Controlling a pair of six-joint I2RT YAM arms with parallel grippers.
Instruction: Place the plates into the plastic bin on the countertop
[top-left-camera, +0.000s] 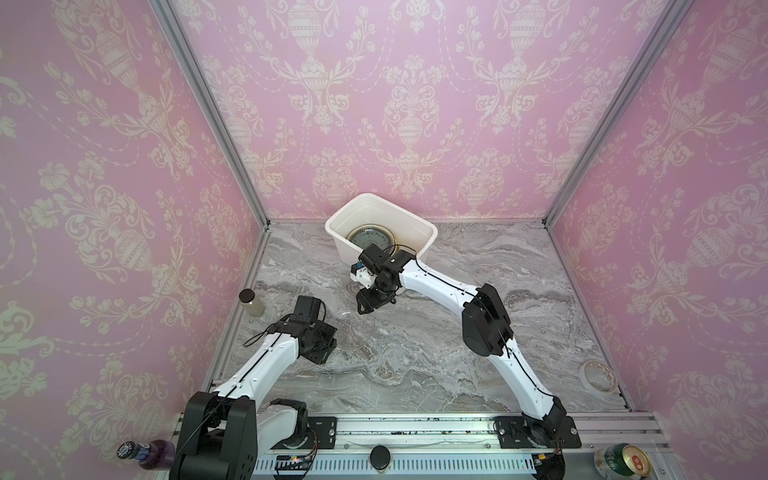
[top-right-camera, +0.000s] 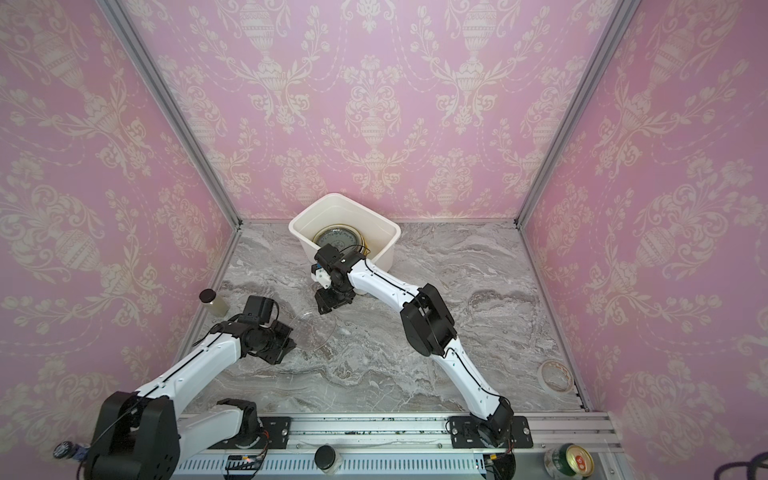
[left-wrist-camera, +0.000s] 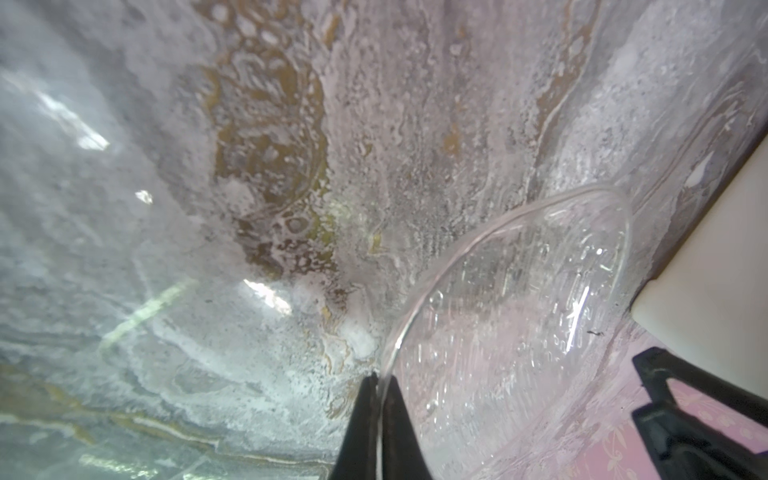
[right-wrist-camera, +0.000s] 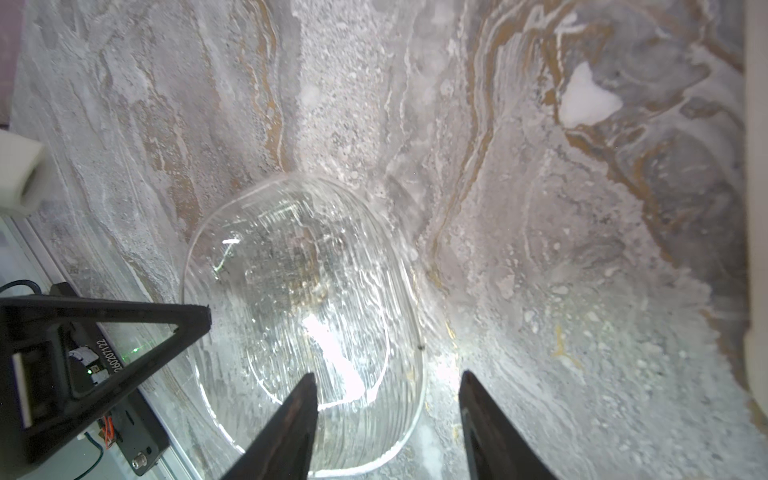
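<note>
A clear glass plate (top-left-camera: 353, 332) (top-right-camera: 313, 330) hangs tilted over the grey marble countertop (top-left-camera: 457, 353), left of the middle. My left gripper (top-left-camera: 332, 345) (left-wrist-camera: 379, 382) is shut on its rim; in the left wrist view the glass edge runs between the two black fingertips. My right gripper (top-left-camera: 361, 307) (right-wrist-camera: 387, 374) is open at the plate's far edge. One finger (right-wrist-camera: 299, 407) is over the glass plate (right-wrist-camera: 299, 291), the other beside it, neither touching. The white plastic bin (top-left-camera: 345, 247) (top-right-camera: 305, 245) stands at the back. A stack of plates (top-left-camera: 371, 237) with a blue-grey patterned one on top lies in it.
A black-lidded jar (top-left-camera: 251, 302) stands at the countertop's left edge and a tape roll (top-left-camera: 598, 376) lies at the front right. The ribbed aluminium rail (top-left-camera: 415, 432) runs along the front, with a bottle (top-left-camera: 145, 453) and a can (top-left-camera: 623, 461) at its ends.
</note>
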